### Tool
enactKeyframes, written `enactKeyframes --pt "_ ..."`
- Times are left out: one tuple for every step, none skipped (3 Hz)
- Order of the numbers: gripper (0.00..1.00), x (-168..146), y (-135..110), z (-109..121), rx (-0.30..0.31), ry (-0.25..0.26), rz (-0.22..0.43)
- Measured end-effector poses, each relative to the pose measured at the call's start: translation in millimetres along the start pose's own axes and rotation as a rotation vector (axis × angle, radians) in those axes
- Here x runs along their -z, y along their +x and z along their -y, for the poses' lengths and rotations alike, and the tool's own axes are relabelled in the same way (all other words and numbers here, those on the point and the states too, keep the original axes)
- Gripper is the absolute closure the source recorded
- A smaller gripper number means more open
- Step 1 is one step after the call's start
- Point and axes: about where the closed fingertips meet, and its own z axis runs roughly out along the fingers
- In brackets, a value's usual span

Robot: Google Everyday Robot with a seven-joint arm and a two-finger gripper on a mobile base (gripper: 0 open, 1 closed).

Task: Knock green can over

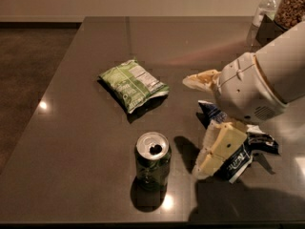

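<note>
The green can point(153, 161) stands upright near the front edge of the dark table point(86, 109), its silver top and open tab hole facing up. My gripper point(209, 159) hangs from the white arm at the right, a short gap to the right of the can and about level with it, not touching it. Its cream fingers point(220, 147) point down and to the left, over a dark blue snack bag point(248, 151).
A flat light-green chip bag point(133, 84) with a white label lies behind the can, mid-table. A clear bottle point(264, 8) and a jar of snacks point(290, 6) stand at the back right corner. The table's front edge runs just below the can.
</note>
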Motion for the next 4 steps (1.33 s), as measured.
enactKeyframes --pt "0.0 -18.9 -8.8 -11.1 0.015 -0.024 0.029" --pt "0.0 -34.4 -15.2 -18.8 0.014 -0.046 0.044" --pt "0.0 -46.5 -24.1 -27.7 0.016 -0.065 0.058" --pt "0.0 -55.3 -30.3 -36.1 0.022 -0.084 0.065"
